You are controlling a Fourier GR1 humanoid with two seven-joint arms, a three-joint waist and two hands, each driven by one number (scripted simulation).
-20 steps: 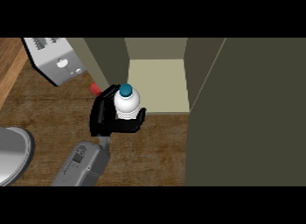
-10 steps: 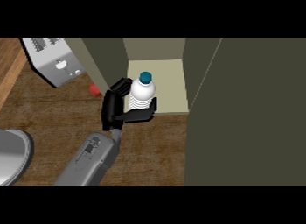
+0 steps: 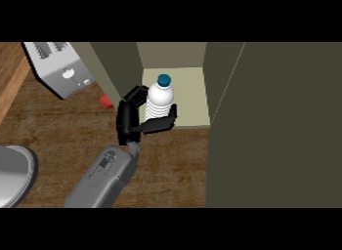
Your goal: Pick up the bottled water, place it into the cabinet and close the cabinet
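At the far left edge, a rounded silver metal vessel with a smooth, shiny surface is cut off by the frame. It sits on the tabletop (image 3: 58,132), which is dark brown wood with a fine streaked grain. Above it I see a boxy silver toaster (image 3: 58,68), metallic, with slots along its top and a small knob on its side. Just right of the toaster's lower corner lies a small red object (image 3: 105,101), close against the cabinet's left wall.

Next comes my left forearm (image 3: 105,178), a grey rounded casing rising from the lower edge and angling up and right. It ends in the black left hand (image 3: 128,122). The fingers (image 3: 136,95) are curled along the left side of the bottled water (image 3: 160,97), and the thumb crosses its near side, so the hand is closed around the bottle.

The bottle stands upright, white and ribbed, with a teal cap (image 3: 163,78). It is at the mouth of the cabinet (image 3: 119,68), over the front part of the pale, flat cabinet floor (image 3: 190,93). From this steep angle I cannot tell whether its base touches that floor or hangs just above.

On the right, the cabinet door (image 3: 289,127) stands open, a broad, plain olive-green panel filling that whole side.
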